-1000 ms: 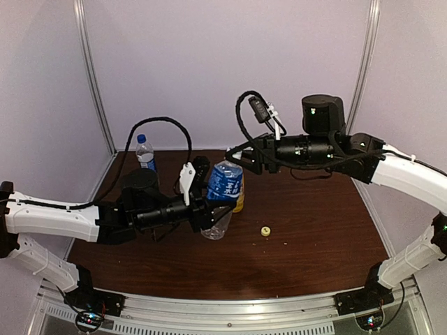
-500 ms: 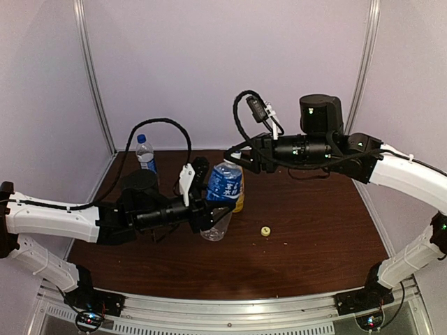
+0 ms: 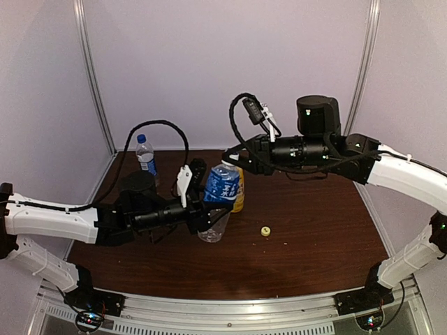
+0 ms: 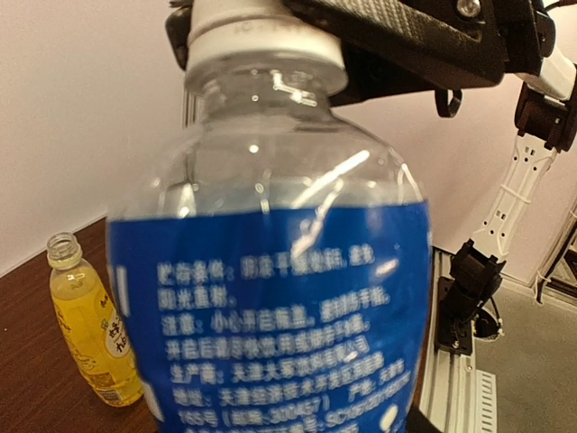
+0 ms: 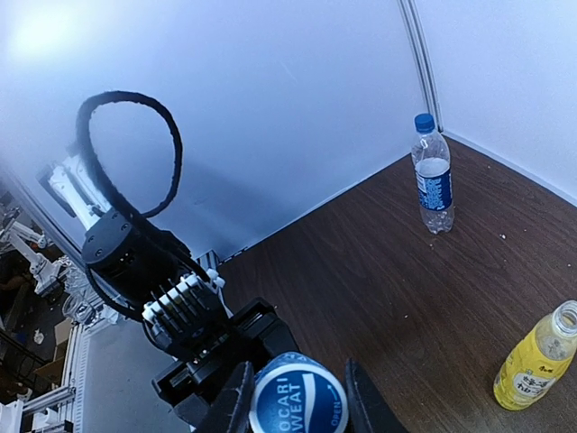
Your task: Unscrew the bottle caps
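My left gripper (image 3: 208,211) is shut on the lower body of the short clear bottle with a blue label (image 3: 223,185) and holds it upright above the table. The bottle fills the left wrist view (image 4: 270,298), hiding my fingers. My right gripper (image 3: 235,162) is shut on its white cap (image 4: 261,41), whose blue-printed top shows between the fingers (image 5: 236,401) in the right wrist view (image 5: 297,397). The yellow-orange bottle (image 5: 536,356) stands open behind it. Its yellow cap (image 3: 265,230) lies on the table. The taller bottle (image 5: 433,176) with its blue cap (image 5: 424,120) stands at the back left.
The brown table (image 3: 314,223) is walled by pale panels at the back and sides. A black cable (image 5: 126,153) loops over the left arm. The arm bases and a metal rail (image 3: 230,307) line the near edge.
Both grippers and the short bottle held between them have shifted slightly to the left. Nothing else has moved.
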Robot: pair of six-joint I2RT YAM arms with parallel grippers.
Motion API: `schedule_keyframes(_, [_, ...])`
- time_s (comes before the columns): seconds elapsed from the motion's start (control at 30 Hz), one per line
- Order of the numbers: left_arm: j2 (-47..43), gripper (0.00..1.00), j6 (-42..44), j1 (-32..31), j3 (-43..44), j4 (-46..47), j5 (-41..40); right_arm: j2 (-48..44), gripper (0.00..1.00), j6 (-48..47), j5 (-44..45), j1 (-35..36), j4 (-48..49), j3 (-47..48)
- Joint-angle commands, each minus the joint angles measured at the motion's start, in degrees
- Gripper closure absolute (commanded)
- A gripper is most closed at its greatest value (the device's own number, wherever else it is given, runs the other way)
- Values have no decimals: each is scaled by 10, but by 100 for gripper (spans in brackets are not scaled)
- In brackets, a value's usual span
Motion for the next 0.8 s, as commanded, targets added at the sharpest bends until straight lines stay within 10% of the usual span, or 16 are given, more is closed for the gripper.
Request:
schedule_keyframes(0.0, [-26,74,12,1,-19,57,53,-2,100,-27,-19,0,20,10])
schedule_keyframes(0.53, [-55,75,-27,1,-20,118,348,38,98,-253,-323,-2,-53,59])
schedule_keyframes(0.77, [-72,76,-15,1,-35,103,276,26,72,-190,-183,-5,-50,66])
